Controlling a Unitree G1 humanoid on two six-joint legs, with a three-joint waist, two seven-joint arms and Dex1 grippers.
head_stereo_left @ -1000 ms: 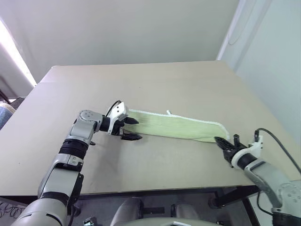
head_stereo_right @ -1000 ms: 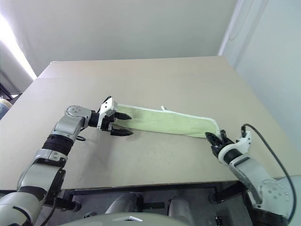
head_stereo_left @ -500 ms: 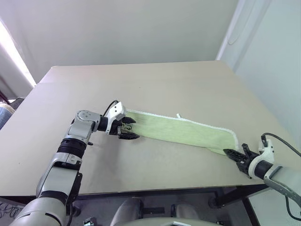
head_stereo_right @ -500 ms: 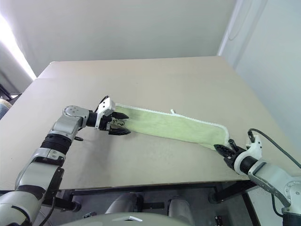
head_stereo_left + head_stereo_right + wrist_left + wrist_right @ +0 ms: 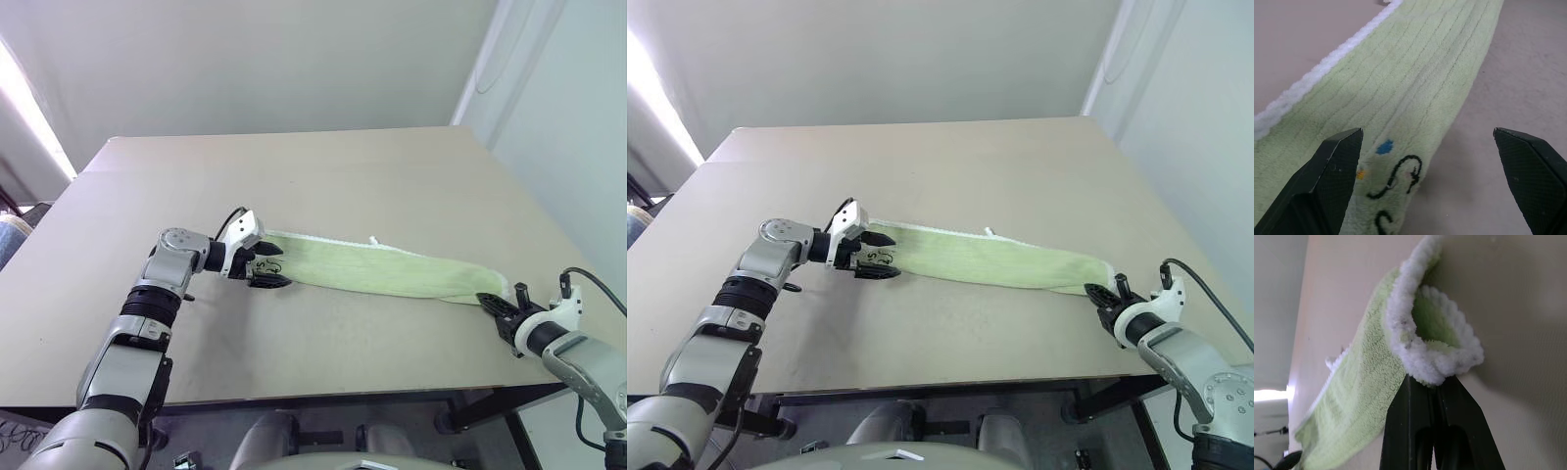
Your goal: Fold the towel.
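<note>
The towel (image 5: 382, 273) lies as a long lime-green strip across the tan table (image 5: 343, 176), with a small white loop tag (image 5: 373, 239) on its far edge. My left gripper (image 5: 267, 265) stands open at the strip's left end. In the left wrist view its fingers (image 5: 1327, 181) sit either side of the cloth (image 5: 1415, 98) and its dark embroidered mark (image 5: 1400, 178). My right gripper (image 5: 493, 305) is shut on the towel's right end, pinching the curled white edging (image 5: 1435, 362) just above the tabletop.
The table's right edge (image 5: 578, 294) and front edge (image 5: 323, 397) run close to my right gripper. A pale wall (image 5: 568, 117) rises beyond the right edge. A black cable (image 5: 598, 289) loops off my right wrist.
My right gripper has moved right toward the table's corner with the towel's end in it, drawing the strip out longer. The left gripper stayed open at the left end.
</note>
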